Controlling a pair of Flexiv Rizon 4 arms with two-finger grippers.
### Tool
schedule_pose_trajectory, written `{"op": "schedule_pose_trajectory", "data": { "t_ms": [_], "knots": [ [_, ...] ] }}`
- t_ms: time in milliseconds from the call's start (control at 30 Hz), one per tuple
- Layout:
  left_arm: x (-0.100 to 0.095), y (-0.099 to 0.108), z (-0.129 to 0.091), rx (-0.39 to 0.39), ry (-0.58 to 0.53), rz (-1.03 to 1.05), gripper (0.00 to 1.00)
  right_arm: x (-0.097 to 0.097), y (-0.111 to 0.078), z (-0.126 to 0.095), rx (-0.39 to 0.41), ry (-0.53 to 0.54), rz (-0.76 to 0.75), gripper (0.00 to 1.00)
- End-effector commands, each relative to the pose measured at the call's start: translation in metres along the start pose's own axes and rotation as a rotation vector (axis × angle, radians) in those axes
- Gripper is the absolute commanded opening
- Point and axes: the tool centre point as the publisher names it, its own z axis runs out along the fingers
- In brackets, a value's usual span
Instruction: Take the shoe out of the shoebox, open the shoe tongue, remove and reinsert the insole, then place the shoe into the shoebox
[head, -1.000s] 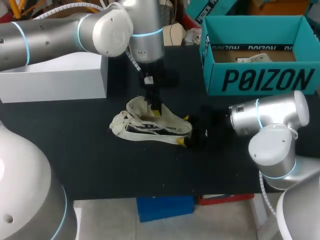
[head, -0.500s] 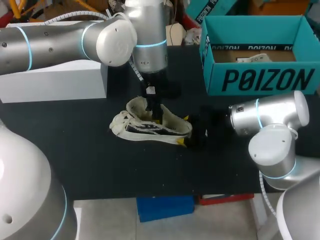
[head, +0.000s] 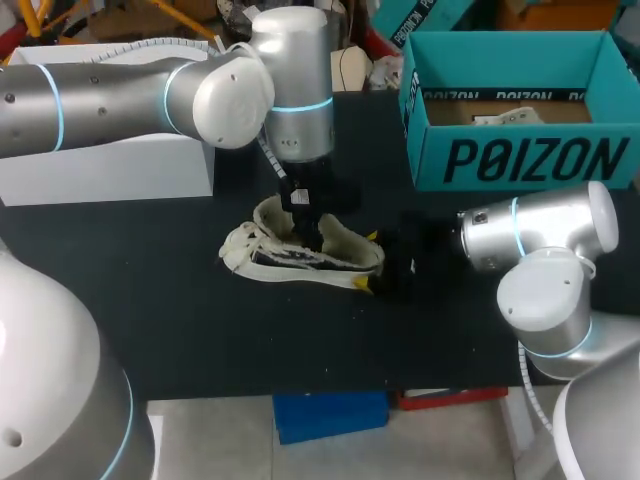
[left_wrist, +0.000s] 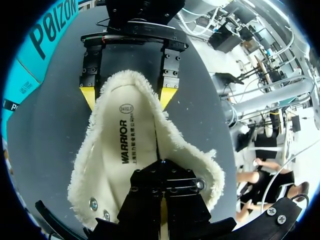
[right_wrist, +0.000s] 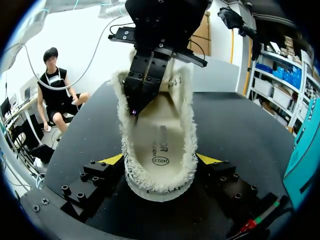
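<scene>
Resting on the black table (head: 200, 330), the cream fleece-lined shoe (head: 300, 250) is clamped at its heel from both sides by the yellow tips of the right gripper (right_wrist: 159, 160). The left gripper (left_wrist: 160, 165) is held inside the shoe's opening, pressed together above the white printed insole (left_wrist: 125, 145); whether anything is pinched cannot be told. Farther back, well apart, the open teal cardboard shoebox (head: 520, 160) is seen.

I logged the shoe (head: 262, 246) as cream, with a fleecy off-white lining and a dark side stripe. The shoebox (head: 520, 160) was teal with black lettering. The counter (head: 200, 330) was black. The right fingers (right_wrist: 112, 159) had yellow tips.
</scene>
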Motion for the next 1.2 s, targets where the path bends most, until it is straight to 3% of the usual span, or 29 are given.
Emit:
{"op": "schedule_pose_trajectory", "data": {
  "t_ms": [33, 467, 533, 567, 733, 867, 1000, 1200],
  "knots": [
    [0.001, 0.0, 0.009, 0.003, -0.003, -0.004, 0.0, 0.0, -0.001, 0.001, 0.002, -0.002, 0.002, 0.0],
    [0.003, -0.005, 0.018, 0.03, -0.004, -0.023, 0.0, 0.0, -0.001, 0.001, 0.002, -0.002, 0.002, 0.0],
    [0.003, -0.005, 0.019, 0.034, -0.009, -0.028, 0.33, 0.0, -0.001, 0.001, 0.002, -0.002, 0.002, 0.0],
    [0.003, -0.005, 0.019, 0.037, -0.011, -0.028, 0.35, 0.0, -0.001, 0.001, 0.002, -0.002, 0.002, 0.0],
    [0.001, -0.002, 0.016, 0.031, -0.046, -0.033, 0.35, 0.0, -0.001, 0.001, 0.002, -0.002, 0.002, 0.0],
    [-0.001, 0.0, 0.016, 0.025, -0.079, -0.042, 0.27, 0.0, -0.001, 0.001, 0.002, -0.002, 0.002, 0.0],
    [-0.001, 0.002, 0.015, 0.01, -0.142, -0.043, 0.27, 0.0, -0.001, 0.001, 0.002, -0.002, 0.002, 0.0],
    [-0.004, 0.006, 0.015, -0.028, -0.259, -0.057, 0.31, 0.0, -0.001, 0.001, 0.002, -0.002, 0.002, 0.0]
  ]
}}
